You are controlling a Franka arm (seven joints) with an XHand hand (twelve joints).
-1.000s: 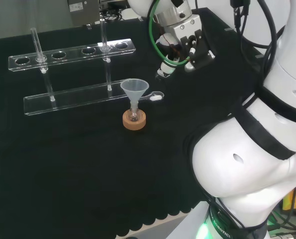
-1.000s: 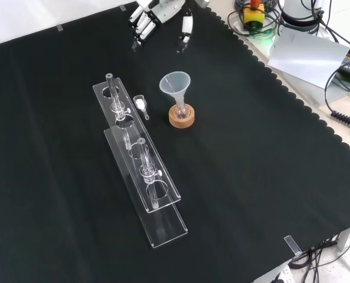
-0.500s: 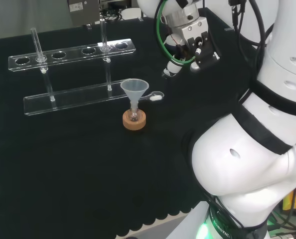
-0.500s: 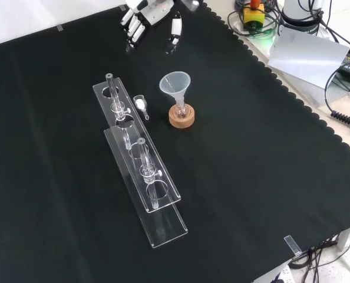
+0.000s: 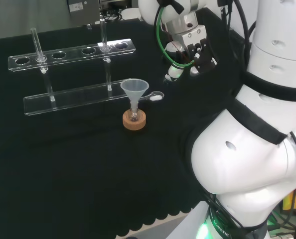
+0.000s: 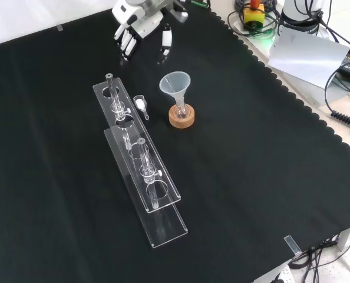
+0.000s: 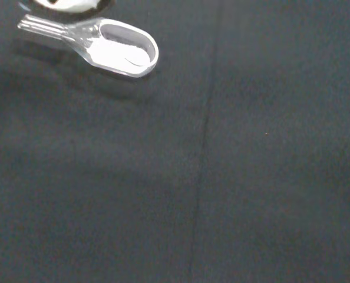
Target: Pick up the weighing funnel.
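Since the earlier frames the hand (image 6: 141, 22) has been carried leftward and a little lower in the front view, so that it is now placed more nearly in line with the weighing funnel. Its fingers (image 6: 126, 42) and thumb are held apart and only slightly bent, and nothing is held between them. In the head view the hand (image 5: 192, 46) is seen raised above the cloth, with its fingertips pointed down.

The weighing funnel (image 6: 141, 104) is left lying on the cloth (image 6: 263, 153) below the fingertips and well apart from them. Something white appears to be carried in its bowl (image 7: 117, 50), as the wrist view shows. It is not yet touched, so the approach is judged to be under way and the grasp not begun.

Just beyond the weighing funnel, on either side, two obstacles are found. The funnel (image 6: 175, 84) is stood mouth up in a small flask on a cork ring (image 6: 181, 118) at one side. The clear tube rack (image 6: 141, 167) is stretched along the other side.

Trouble is most likely to be caused by this narrow gap. If the spread fingers are lowered too wide, the funnel could be struck and toppled from its flask, or the rack could be nudged. If the small clear piece is met on its rim and not enclosed, it could be pushed along the cloth or flipped. If it is tilted during lifting, the white contents could be spilled.
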